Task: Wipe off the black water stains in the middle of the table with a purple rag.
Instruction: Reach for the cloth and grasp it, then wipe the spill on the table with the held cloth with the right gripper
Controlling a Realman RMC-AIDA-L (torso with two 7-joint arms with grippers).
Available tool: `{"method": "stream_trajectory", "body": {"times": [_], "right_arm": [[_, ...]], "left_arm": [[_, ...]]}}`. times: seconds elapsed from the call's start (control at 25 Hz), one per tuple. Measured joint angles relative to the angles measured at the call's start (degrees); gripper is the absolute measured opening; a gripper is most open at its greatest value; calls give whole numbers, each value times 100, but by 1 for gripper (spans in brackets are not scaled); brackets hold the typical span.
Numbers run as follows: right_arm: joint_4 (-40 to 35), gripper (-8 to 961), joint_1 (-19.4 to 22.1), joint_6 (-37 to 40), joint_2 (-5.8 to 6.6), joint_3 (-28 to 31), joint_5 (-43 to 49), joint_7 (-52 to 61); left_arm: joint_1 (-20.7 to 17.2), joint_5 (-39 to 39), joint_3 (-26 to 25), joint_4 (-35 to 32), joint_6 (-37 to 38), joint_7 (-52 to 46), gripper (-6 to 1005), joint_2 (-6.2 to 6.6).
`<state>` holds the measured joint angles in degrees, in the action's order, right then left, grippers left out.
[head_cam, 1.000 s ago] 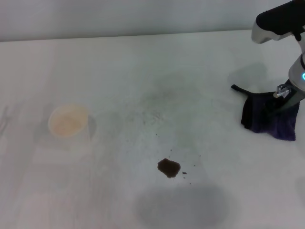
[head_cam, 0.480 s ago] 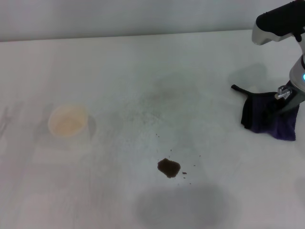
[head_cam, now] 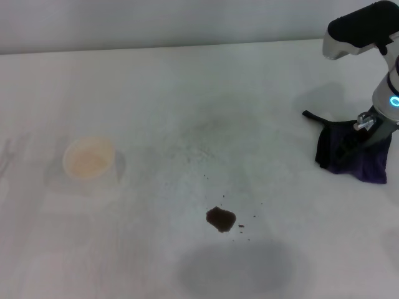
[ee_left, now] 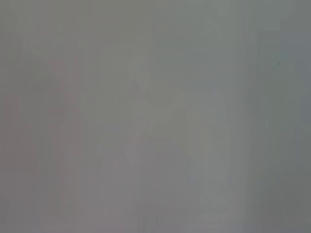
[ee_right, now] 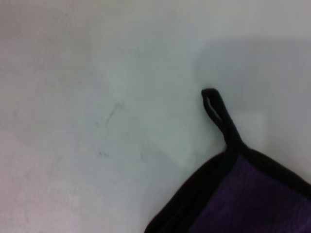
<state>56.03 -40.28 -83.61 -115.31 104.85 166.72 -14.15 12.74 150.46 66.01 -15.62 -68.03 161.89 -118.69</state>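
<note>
Purple rag (head_cam: 348, 154) bunched under the right gripper (head_cam: 368, 128) at the table's (head_cam: 156, 87) right side.
Soft cloth, black-edged, thin loop tail; whether the gripper grasps it is unclear. Irregular black water stains (head_cam: 221, 219) sit mid-table, well apart.

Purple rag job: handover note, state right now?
Right gripper: down at the purple rag on the table's right side; grip not confirmed.
Left arm: not in view.
Black water stains: centre front, unwiped, apart from the rag.
Paper cup: left, upright.
Done: reached the rag.
Left: bring the rag to the stain and wipe.
</note>
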Motion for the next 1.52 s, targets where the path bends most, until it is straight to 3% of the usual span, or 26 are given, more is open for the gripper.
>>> {"method": "stream_trajectory", "body": {"times": [0.24,0.96,1.4,1.52], "right_arm": [[-197,680,-71,8,1,-14,58,69],[-313,602,-51,13,0,-86,167,296],[-296,402,-89,-9,-1,-242,163,291],[-306,171,-101,0,-1,-285,160,280]], "left_arm": [[6,1,0,2,11,0,862,7],[27,-9,0,7,28,0,861,13],[1,3,0,7,36,0,861,22],[0,12,0,7,41,0,861,22]]}}
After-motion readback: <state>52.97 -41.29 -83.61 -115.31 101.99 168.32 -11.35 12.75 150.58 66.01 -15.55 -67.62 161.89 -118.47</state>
